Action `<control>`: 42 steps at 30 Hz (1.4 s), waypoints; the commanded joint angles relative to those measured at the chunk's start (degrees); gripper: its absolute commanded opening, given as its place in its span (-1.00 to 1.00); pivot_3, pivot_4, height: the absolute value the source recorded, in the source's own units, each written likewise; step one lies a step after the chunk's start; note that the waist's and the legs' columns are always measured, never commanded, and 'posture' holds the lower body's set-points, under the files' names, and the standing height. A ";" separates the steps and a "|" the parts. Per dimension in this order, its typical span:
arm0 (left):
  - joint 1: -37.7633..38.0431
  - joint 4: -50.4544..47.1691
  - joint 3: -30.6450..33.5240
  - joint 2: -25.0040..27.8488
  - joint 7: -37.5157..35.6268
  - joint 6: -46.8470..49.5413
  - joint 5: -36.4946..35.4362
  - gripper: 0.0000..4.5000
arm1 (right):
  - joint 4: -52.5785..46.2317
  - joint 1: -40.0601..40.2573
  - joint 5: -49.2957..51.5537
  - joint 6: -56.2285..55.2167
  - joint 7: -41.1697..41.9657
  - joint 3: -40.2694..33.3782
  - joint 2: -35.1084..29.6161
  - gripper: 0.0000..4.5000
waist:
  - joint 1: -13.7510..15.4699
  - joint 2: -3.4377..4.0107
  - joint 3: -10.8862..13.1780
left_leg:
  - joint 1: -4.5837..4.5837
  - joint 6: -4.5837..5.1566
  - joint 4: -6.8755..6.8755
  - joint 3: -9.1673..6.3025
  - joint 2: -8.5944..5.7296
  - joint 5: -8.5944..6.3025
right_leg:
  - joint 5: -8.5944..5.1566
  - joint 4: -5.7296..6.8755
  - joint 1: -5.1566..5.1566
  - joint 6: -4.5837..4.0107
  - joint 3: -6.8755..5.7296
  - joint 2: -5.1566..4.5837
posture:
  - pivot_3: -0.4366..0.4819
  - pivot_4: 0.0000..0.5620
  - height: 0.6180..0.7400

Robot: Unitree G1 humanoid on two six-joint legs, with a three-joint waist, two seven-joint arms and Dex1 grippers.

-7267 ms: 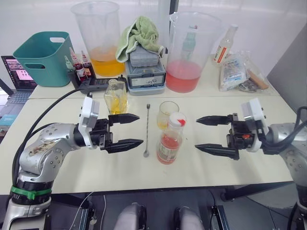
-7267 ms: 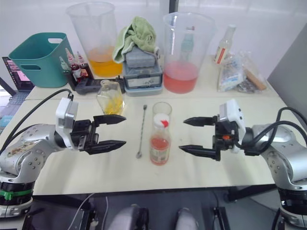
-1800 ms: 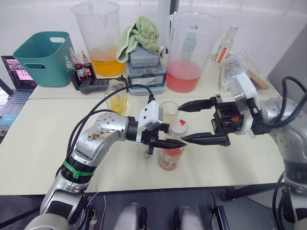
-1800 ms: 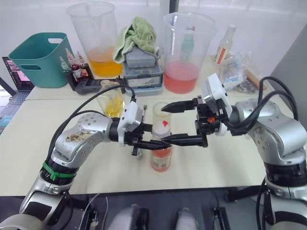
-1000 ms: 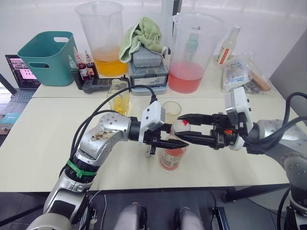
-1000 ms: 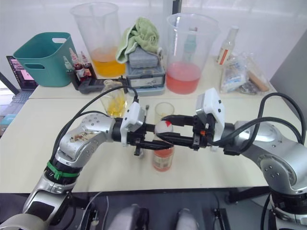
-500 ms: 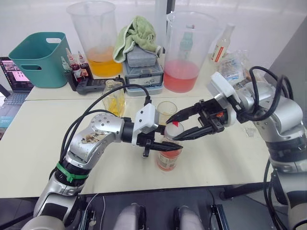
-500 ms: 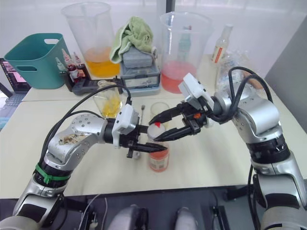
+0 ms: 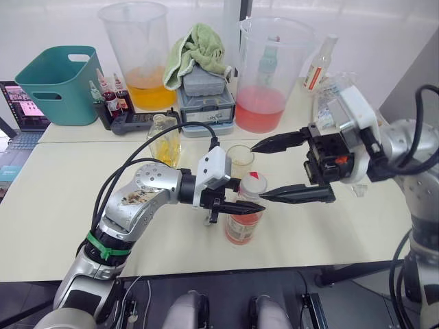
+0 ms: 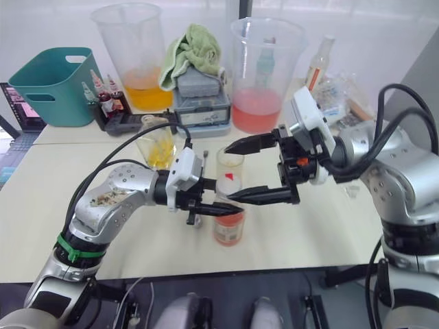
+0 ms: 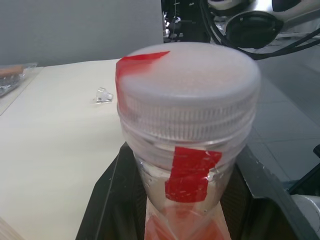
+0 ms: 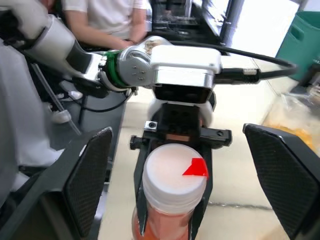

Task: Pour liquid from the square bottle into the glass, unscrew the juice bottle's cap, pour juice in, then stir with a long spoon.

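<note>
The juice bottle (image 9: pixel 241 223), holding red juice, stands upright at the table's middle with its white cap (image 9: pixel 254 181) on. My left gripper (image 9: pixel 247 199) is shut on its neck just below the cap, as the left wrist view shows. My right gripper (image 9: pixel 259 173) is wide open to the right of the cap, one finger toward the back and one toward the front, not touching it. The glass (image 9: pixel 240 157) stands just behind the bottle. The square bottle (image 9: pixel 165 138) with yellow liquid is at the back left. The long spoon (image 10: pixel 204 157) is mostly hidden behind my left gripper.
Two big beakers, orange (image 9: pixel 140 55) and pink (image 9: pixel 269 75), stand at the back beside a grey box under a green towel (image 9: pixel 202 48). A teal bin (image 9: pixel 57 82) and a laptop are at the far left, plastic bags (image 9: pixel 329 96) at the back right.
My right gripper, which had its fingers close around the cap, has opened wide and drawn back to the right. The left gripper keeps its hold on the bottle.
</note>
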 commanded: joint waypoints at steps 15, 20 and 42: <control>-1.10 3.39 -2.23 -1.72 -2.50 -1.31 1.46 -0.35 | -14.11 10.96 10.39 6.22 -28.92 -6.32 3.16 0.17 | 1.11 -0.01 -0.02 | 0.00 0.08 0.03 0.04 -0.02 -0.03 | 0.00 -0.11 0.05 0.00 0.04 0.03 | -0.05 -0.47 0.98; -0.72 2.79 -1.65 -1.39 -1.80 -0.79 1.32 -0.35 | -12.50 9.97 9.63 4.25 -24.65 -4.20 1.74 -0.25 | 1.09 -0.01 -0.02 | 0.00 0.10 0.05 0.04 -0.01 -0.04 | -0.01 -0.12 0.06 0.01 0.04 0.06 | -0.05 -0.47 0.98; 1.87 -2.00 -0.91 -0.26 2.05 1.92 0.61 -0.35 | 23.38 -15.65 -7.79 -19.13 27.75 13.48 -1.77 0.99 | -0.04 -0.02 -0.03 | 0.04 0.10 0.09 -0.04 -0.01 -0.05 | -0.01 -0.08 0.14 0.02 0.02 0.10 | -0.05 -0.47 0.98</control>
